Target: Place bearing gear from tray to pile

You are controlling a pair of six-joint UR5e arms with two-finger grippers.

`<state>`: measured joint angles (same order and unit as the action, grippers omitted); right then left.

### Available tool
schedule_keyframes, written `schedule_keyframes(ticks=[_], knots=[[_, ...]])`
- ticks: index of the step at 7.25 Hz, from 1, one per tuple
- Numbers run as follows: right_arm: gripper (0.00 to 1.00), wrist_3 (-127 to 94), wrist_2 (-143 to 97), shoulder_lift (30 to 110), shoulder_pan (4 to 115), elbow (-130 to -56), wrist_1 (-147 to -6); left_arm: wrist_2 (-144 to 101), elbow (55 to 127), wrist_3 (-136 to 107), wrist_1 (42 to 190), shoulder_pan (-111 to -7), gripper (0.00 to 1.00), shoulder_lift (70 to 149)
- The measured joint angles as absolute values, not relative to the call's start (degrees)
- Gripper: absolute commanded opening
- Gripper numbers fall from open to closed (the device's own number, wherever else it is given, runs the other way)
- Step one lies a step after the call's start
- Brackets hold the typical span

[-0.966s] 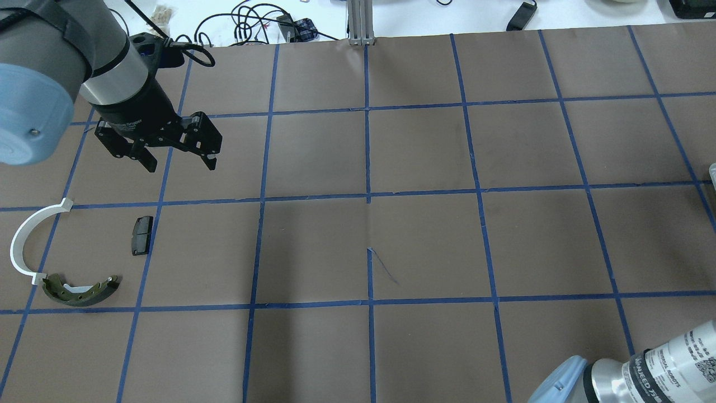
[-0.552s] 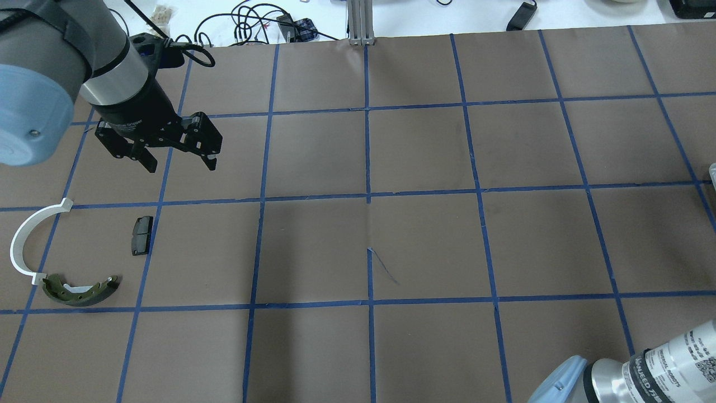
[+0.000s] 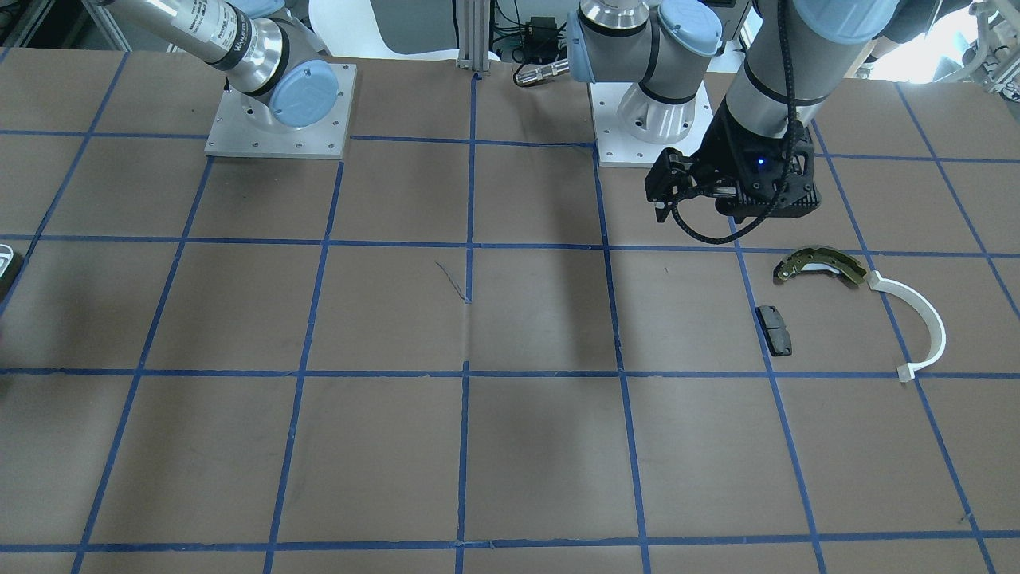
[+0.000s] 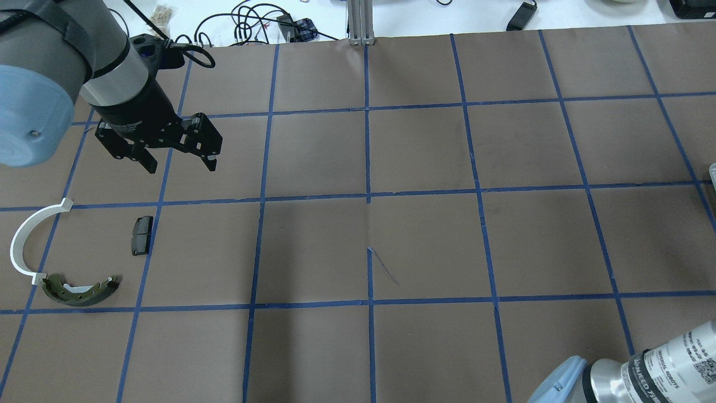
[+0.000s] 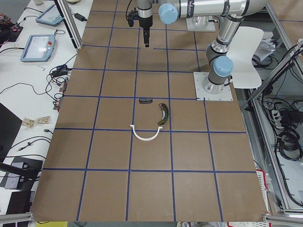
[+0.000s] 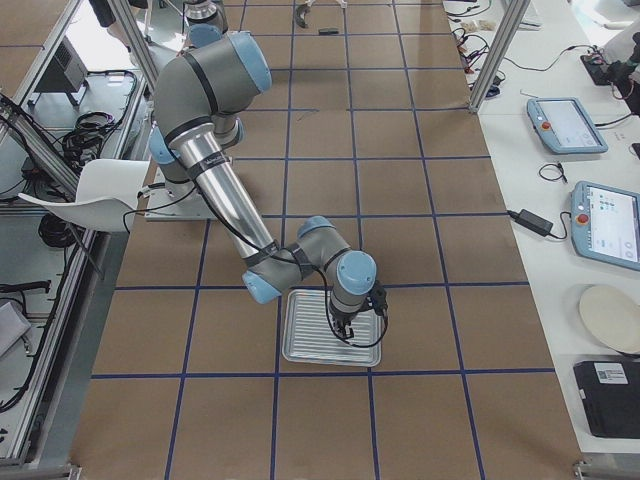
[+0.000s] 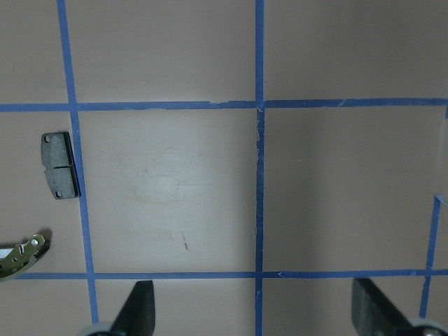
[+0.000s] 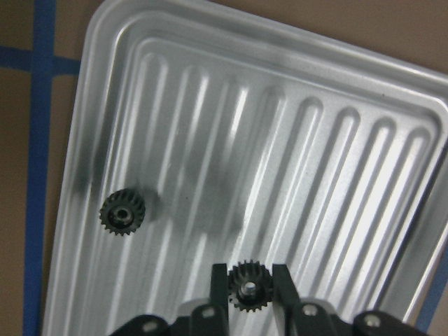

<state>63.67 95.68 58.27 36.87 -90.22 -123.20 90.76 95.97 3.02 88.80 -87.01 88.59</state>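
Note:
In the right wrist view my right gripper [image 8: 245,287] is shut on a small dark bearing gear [image 8: 245,285] just over the ribbed metal tray [image 8: 294,140]. A second gear [image 8: 122,213] lies on the tray at its left. The exterior right view shows this gripper [image 6: 340,325] over the tray [image 6: 300,352]. The pile lies at the table's left: a white plastic arc [image 4: 25,240], a dark pad [image 4: 141,235] and an olive brake shoe [image 4: 81,290]. My left gripper [image 4: 181,165] hovers open and empty beyond the pile.
The brown table has a blue tape grid [image 4: 368,193]. Cables [image 4: 251,22] and an aluminium post [image 4: 361,22] stand at the far edge. The left wrist view shows the pad [image 7: 59,164] and the brake shoe's tip [image 7: 21,253] at its left.
The right arm's wrist at the overhead view's bottom right has not visibly moved. The left arm and the pile have not moved.

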Motion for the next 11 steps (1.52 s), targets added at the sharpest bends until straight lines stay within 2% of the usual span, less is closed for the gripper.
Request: schedule_keyframes(ticks=[2,7,9,11], knots=[[0.00,55.34,96.49,65.79,42.78,-93.14,-119.08,90.73,96.12,3.01,88.81,-87.02,1.00,88.20],[0.00,19.09,95.97,87.10,69.37,-115.86,-116.45,90.68,96.13,3.01,88.73,-87.03,1.00,87.69],[0.00,4.06,95.68,91.04,81.79,-120.52,-116.55,90.70,96.14,3.05,88.76,-87.02,1.00,87.75],[0.00,-8.86,94.51,89.95,93.45,-120.75,-117.69,90.70,96.15,3.07,88.77,-87.01,1.00,87.73]])
